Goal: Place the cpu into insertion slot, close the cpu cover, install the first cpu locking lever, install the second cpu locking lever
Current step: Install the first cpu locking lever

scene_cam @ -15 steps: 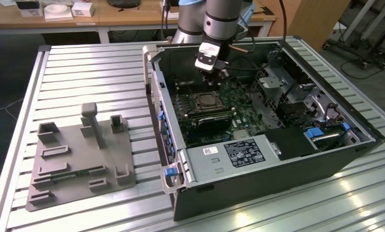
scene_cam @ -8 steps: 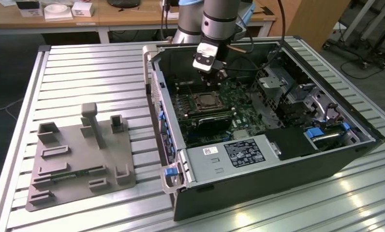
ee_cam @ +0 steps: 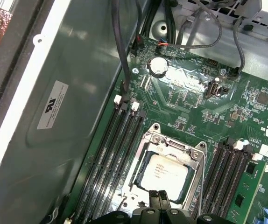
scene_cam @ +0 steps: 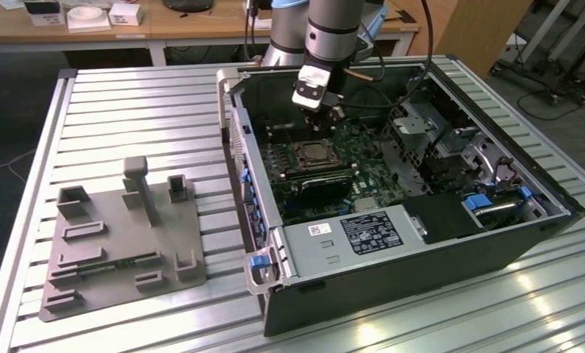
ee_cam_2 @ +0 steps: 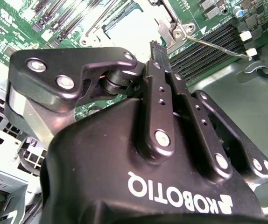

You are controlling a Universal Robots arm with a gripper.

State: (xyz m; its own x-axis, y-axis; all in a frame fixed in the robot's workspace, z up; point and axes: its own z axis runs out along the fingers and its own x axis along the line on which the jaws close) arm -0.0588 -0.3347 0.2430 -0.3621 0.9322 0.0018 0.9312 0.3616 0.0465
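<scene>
Over the open computer case [scene_cam: 420, 276], which lies along the worktop's [scene_cam: 126, 110] edge on the exterior view's right, the gripper [scene_cam: 324, 112] hangs just above the green board [ee_cam: 194, 105]. Its fingers [ee_cam: 154, 197] are pressed together with nothing between them. The cpu [ee_cam: 164, 170] lies flat in the insertion slot [ee_cam: 135, 173]. The cpu cover [ee_cam: 171, 142] lies down around it like a shiny frame. The finger tips are right beside the cpu's edge. A grey holder tray [scene_cam: 116, 250] sits near the worktop's front corner on the exterior view's left.
</scene>
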